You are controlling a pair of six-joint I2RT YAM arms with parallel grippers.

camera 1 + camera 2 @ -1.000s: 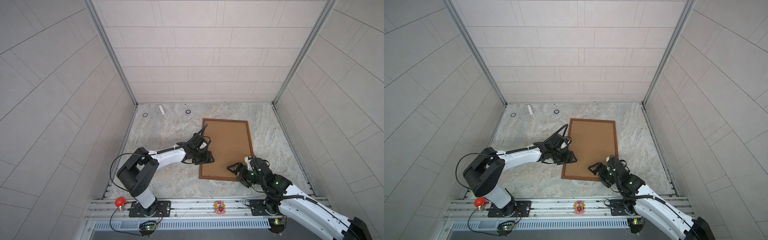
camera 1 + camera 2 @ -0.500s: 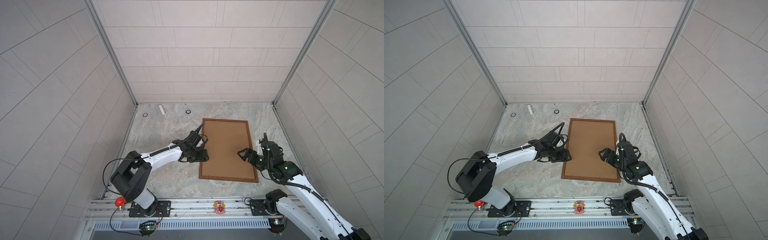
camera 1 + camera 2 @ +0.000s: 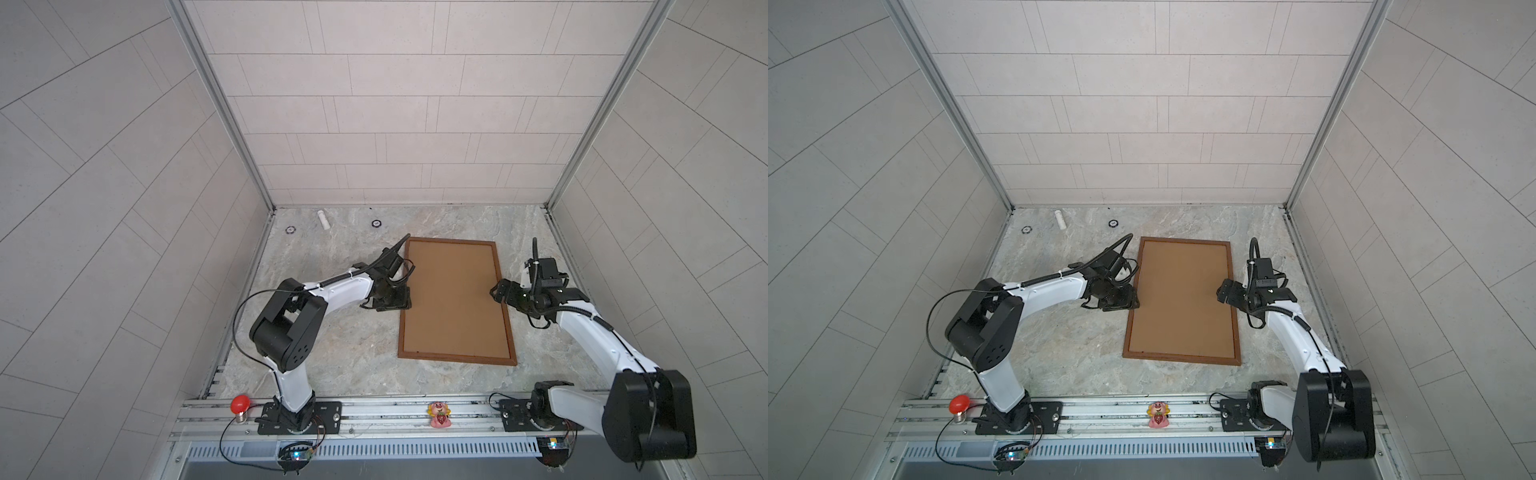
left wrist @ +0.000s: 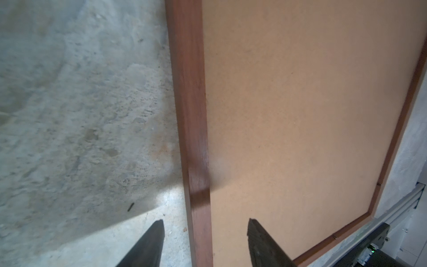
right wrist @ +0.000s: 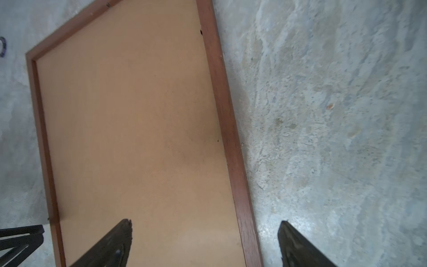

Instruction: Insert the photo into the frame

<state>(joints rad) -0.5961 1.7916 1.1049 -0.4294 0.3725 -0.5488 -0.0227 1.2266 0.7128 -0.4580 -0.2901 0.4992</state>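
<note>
While flat on table (image 4: 80, 115), frame (image 4: 191, 92) around board (image 4: 300, 115)

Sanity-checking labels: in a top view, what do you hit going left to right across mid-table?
Left tool → frame, filled by the brown backing board → right tool.

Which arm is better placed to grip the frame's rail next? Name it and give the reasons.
Left, probably. The left arm has its jaws straddling the frame's long rail closely, with only a modest gap to shut. The right arm's jaws also straddle a rail, but stand much wider.
</note>
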